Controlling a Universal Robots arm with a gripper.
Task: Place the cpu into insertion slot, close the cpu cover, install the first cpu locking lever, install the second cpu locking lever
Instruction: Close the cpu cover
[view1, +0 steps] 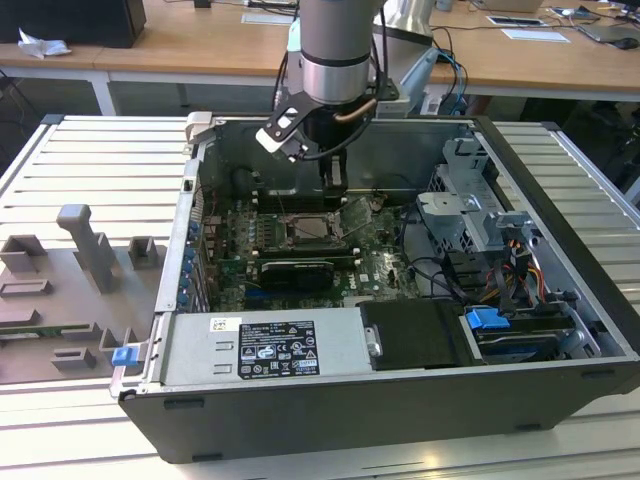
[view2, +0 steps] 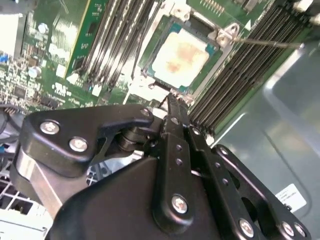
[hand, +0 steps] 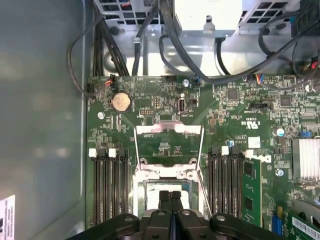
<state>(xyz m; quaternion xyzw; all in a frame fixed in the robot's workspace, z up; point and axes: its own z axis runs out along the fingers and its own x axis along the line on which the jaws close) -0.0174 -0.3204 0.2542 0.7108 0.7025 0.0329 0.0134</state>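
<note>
While the cpu (view2: 180, 56) lay seated in the insertion slot (hand: 136, 200), the end effector (hand: 170, 194) was held above it, fingers (hand: 164, 201) pressed together; the cpu cover (hand: 169, 130) was seen raised open.

Bright, even light — soft glare on the cpu (view2: 179, 59), the case (view1: 420, 150) dimmer inside.

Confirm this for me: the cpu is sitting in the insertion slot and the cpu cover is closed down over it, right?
Not quite. The cpu does sit in the insertion slot, but the cpu cover is swung open, as the first wrist view shows.
</note>
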